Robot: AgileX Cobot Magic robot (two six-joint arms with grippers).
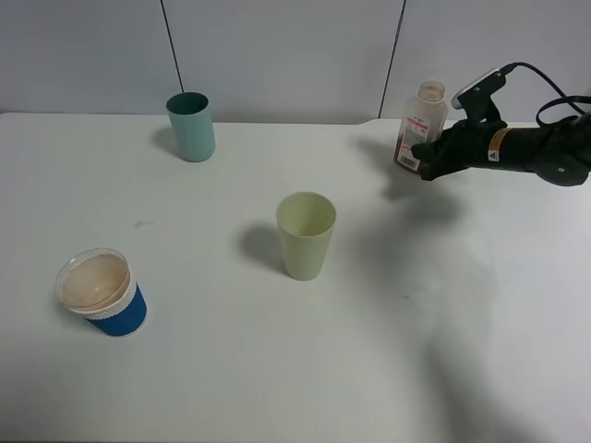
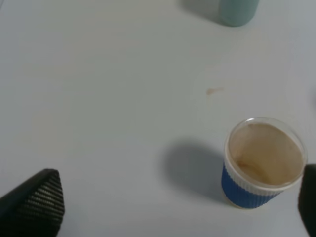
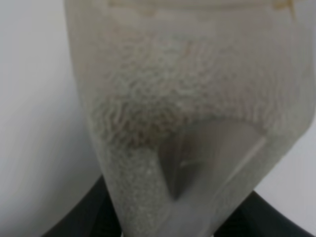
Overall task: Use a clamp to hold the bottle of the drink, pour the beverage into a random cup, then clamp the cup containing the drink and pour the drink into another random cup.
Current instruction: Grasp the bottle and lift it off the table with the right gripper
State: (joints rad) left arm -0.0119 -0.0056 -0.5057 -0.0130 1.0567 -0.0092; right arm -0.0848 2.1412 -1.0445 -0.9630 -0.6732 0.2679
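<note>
My right clamp [image 1: 427, 159] is shut on the lower part of the bottle [image 1: 420, 125] at the table's far right. The bottle stands roughly upright with no cap, and brown beverage [image 1: 407, 153] shows low inside it. In the right wrist view the translucent bottle [image 3: 187, 98] fills the frame between the dark jaws. The pale yellow-green cup [image 1: 306, 235] stands mid-table, to the near left of the bottle. A teal cup [image 1: 191, 126] stands at the far left, its base [image 2: 238, 11] also in the left wrist view. My left gripper [image 2: 173, 207] hangs open over bare table, holding nothing.
A squat white cup with a blue sleeve [image 1: 100, 292] stands near the front left, brown residue inside; it sits well below the left fingertips [image 2: 308, 197]. A small brown spot [image 1: 141, 223] marks the table. The right arm [image 1: 540, 152] reaches in from the right edge.
</note>
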